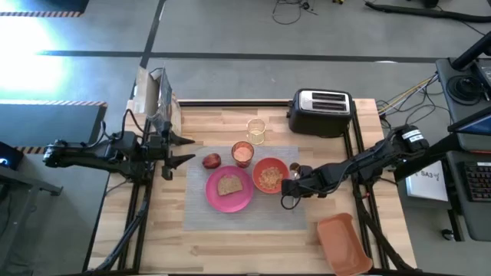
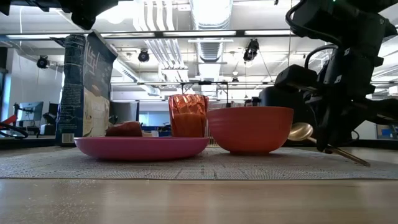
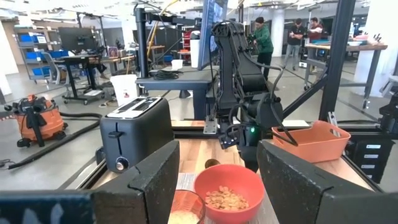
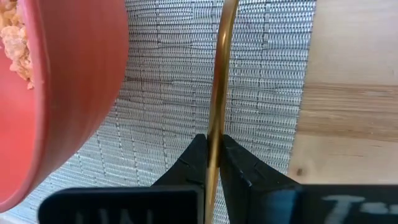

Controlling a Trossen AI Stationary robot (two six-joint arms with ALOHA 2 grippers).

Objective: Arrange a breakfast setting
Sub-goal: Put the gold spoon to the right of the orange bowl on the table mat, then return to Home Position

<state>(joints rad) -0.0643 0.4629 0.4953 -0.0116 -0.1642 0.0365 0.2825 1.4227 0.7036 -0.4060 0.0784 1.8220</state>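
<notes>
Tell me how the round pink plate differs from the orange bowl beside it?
The round pink plate is flat and shallow; the orange bowl is deep with tall sides. The plate carries a slice of toast; the bowl holds cereal flakes. The plate looks wider across. Both are round and sit on the grey woven placemat.

Grey concrete floor [image 1: 230,27] lies all around the pale wooden butcher-block surface [image 1: 230,245], with black cables [image 1: 295,9] trailing at twelve o'clock and a dark strip running across. In the low view the white ceiling [image 2: 205,18] carries long fluorescent light strips [image 2: 186,33] and exposed ducts. The left wrist view shows an open workshop: an orange shop vacuum [image 3: 37,118] on the floor, a white bucket [image 3: 126,90], dark desks [image 3: 93,62], and people [image 3: 261,37] standing far behind.
</notes>
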